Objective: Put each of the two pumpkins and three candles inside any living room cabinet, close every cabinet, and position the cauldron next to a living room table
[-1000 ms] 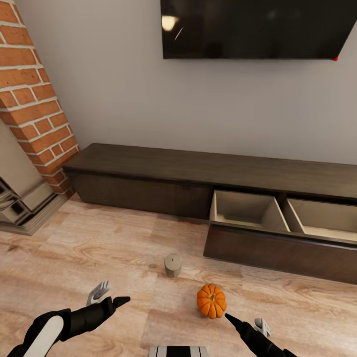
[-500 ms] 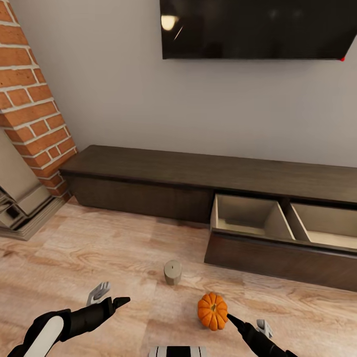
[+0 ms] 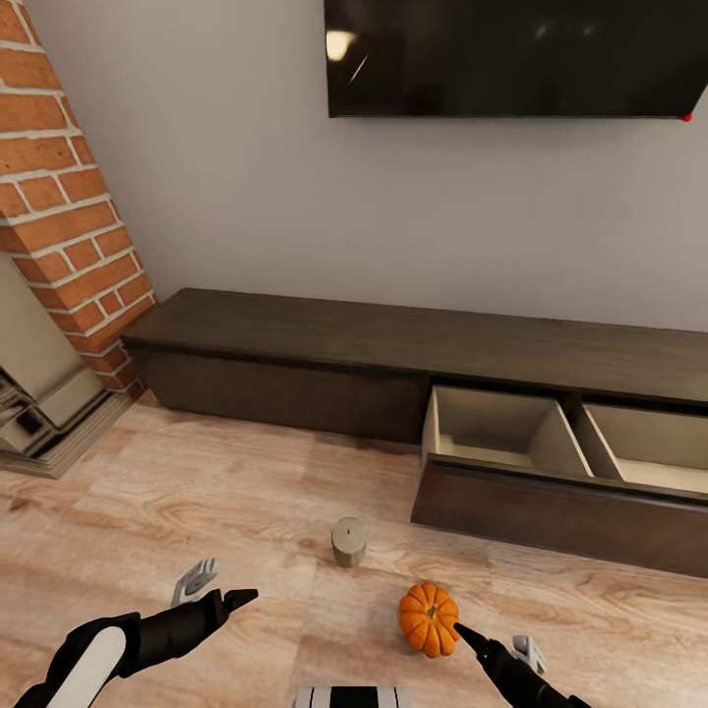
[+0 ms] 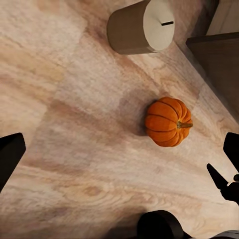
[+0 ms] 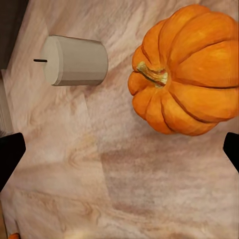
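From the head camera I am seeing a pumpkin (image 3: pixel 429 619) sitting on the wood floor (image 3: pixel 197 501), just in front of my right end effector (image 3: pixel 497 651), whose dark finger tip is almost touching it. A beige candle (image 3: pixel 348 542) is standing upright a little further out, between the pumpkin and the cabinet (image 3: pixel 393 369). The cabinet's right-hand drawer (image 3: pixel 551 472) is standing pulled out, its two pale compartments showing nothing inside. My left end effector (image 3: pixel 214 584) is hovering above bare floor, fingers spread and gripping nothing.

The right wrist camera is giving me what the head view cannot: the pumpkin (image 5: pixel 186 69) close up, stem and ribs plain, lying off to the upper right, ahead of the spread finger tips, which are holding nothing. The candle (image 5: pixel 74 60) is showing its wick there. The left wrist camera is catching pumpkin (image 4: pixel 168 121) and candle (image 4: pixel 141 26) together, apart from each other.

A wall-mounted television (image 3: pixel 511 57) is hanging above the cabinet, and a brick chimney breast (image 3: pixel 64 187) is standing at the left.
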